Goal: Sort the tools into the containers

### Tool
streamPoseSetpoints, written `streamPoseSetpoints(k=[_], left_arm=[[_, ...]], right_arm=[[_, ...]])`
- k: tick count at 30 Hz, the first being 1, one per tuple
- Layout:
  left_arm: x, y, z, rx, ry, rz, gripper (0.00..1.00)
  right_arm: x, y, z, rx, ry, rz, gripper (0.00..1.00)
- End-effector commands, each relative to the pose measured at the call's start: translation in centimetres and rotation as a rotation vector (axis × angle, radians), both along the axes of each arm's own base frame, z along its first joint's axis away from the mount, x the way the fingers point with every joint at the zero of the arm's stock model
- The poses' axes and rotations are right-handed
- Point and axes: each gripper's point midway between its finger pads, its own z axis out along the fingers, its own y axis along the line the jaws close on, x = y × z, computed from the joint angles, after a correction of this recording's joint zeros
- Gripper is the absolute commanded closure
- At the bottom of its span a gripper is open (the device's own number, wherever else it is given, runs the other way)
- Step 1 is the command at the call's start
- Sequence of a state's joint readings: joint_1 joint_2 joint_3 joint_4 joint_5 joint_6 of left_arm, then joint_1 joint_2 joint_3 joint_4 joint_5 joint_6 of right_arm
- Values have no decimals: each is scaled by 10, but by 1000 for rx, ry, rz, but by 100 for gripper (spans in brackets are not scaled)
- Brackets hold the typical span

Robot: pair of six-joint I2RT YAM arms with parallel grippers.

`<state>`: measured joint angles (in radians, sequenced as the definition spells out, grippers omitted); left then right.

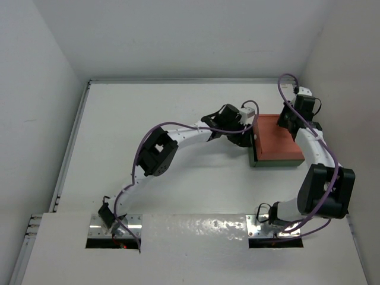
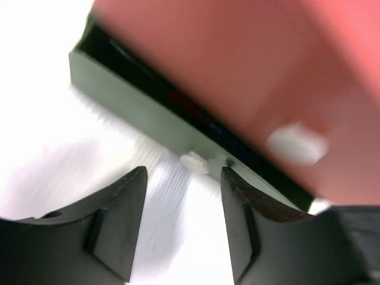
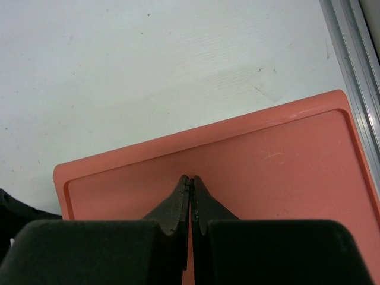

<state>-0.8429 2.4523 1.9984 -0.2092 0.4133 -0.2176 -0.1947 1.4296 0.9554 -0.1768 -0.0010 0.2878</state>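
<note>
The orange-red tray [image 1: 276,140] lies stacked on the dark green tray [image 1: 254,157], whose rim shows along its left and near sides. No pliers or screwdrivers are in view. My left gripper [image 1: 247,138] is open and empty at the stack's left side; in the left wrist view it [image 2: 183,175] faces the green tray's wall [image 2: 136,110], with the orange-red tray [image 2: 237,65] above. My right gripper [image 1: 287,122] is shut and empty over the tray's far right part; in the right wrist view it [image 3: 190,177] hangs above the orange-red surface [image 3: 279,172].
The stack sits at the table's right side, near the right wall. A metal rail [image 3: 347,41] runs along the table's edge beside the tray. A small white nub [image 2: 195,161] sticks out of the green wall. White table [image 1: 154,113] stretches to the left.
</note>
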Motion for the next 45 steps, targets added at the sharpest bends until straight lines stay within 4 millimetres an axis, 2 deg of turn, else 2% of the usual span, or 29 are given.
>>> streamPoseSetpoints(k=[1, 10, 13, 15, 16, 17, 18, 19, 20, 21, 22, 23, 25, 26, 27, 28, 29, 30, 31, 32, 33, 34, 36, 37, 38, 39, 41, 42, 45], left_arm=[[8, -38, 37, -168, -49, -17, 47], [18, -41, 55, -195, -93, -7, 42], [20, -33, 68, -194, -86, -24, 43], [30, -18, 86, -188, -114, -15, 50], [36, -7, 88, -142, -138, -10, 53], [42, 3, 93, -117, -164, 0, 62], [56, 20, 109, -92, -214, 22, 63], [66, 40, 108, 3, -279, 37, 64], [75, 55, 114, 50, -332, 49, 63], [89, 78, 132, 86, -383, 90, 61], [99, 102, 130, 171, -415, 119, 59], [109, 132, 147, 201, -430, 161, 59], [124, 176, 153, 298, -478, 213, 59], [133, 208, 173, 332, -517, 278, 59], [141, 243, 166, 443, -540, 346, 59], [145, 265, 171, 480, -556, 395, 59], [152, 304, 190, 499, -572, 480, 59], [151, 329, 182, 521, -542, 526, 58], [152, 347, 184, 514, -524, 566, 58], [155, 390, 198, 500, -508, 662, 57], [151, 407, 189, 469, -442, 703, 57], [151, 445, 197, 459, -421, 789, 57], [141, 473, 187, 474, -368, 862, 56], [135, 489, 197, 471, -385, 902, 55], [135, 495, 201, 462, -412, 927, 54], [126, 503, 184, 492, -392, 941, 52], [120, 512, 195, 481, -440, 985, 51], [115, 514, 186, 496, -426, 989, 51], [114, 518, 183, 502, -415, 1014, 50]], right_arm=[[-65, 21, -78, 94, 327, 28, 100], [-58, 24, -68, 116, 295, 25, 100], [-52, 24, -58, 117, 281, 37, 100], [-43, 19, -43, 88, 257, 37, 100], [-44, 16, -39, 68, 271, 41, 100], [-35, 10, -22, 43, 243, 35, 98], [-33, 6, -14, 21, 241, 30, 91], [-35, 2, -8, -9, 255, 32, 83], [-27, -2, 9, -30, 227, 29, 66], [-27, -8, 16, -54, 227, 10, 49], [-27, -15, 29, -69, 221, -18, 10], [-31, -31, 36, -104, 221, -120, 1], [-43, -48, 44, -131, 233, -226, 1], [-48, -54, 53, -135, 223, -268, 1], [-61, -66, 53, -119, 243, -331, 1], [-68, -71, 53, -105, 250, -367, 1], [-78, -76, 56, -90, 248, -407, 1], [-96, -89, 54, -57, 264, -487, 1], [-109, -94, 46, -37, 284, -519, 1], [-119, -98, 44, -26, 284, -550, 1], [-135, -110, 50, -23, 257, -609, 1], [-150, -115, 43, -33, 276, -644, 1], [-166, -122, 52, -53, 230, -690, 1], [-170, -119, 48, -54, 234, -685, 1], [-171, -117, 49, -50, 222, -673, 1], [-170, -114, 52, -46, 194, -667, 1], [-171, -110, 49, -29, 191, -662, 1], [-173, -109, 48, -20, 189, -674, 1], [-178, -108, 42, -20, 210, -692, 1]])
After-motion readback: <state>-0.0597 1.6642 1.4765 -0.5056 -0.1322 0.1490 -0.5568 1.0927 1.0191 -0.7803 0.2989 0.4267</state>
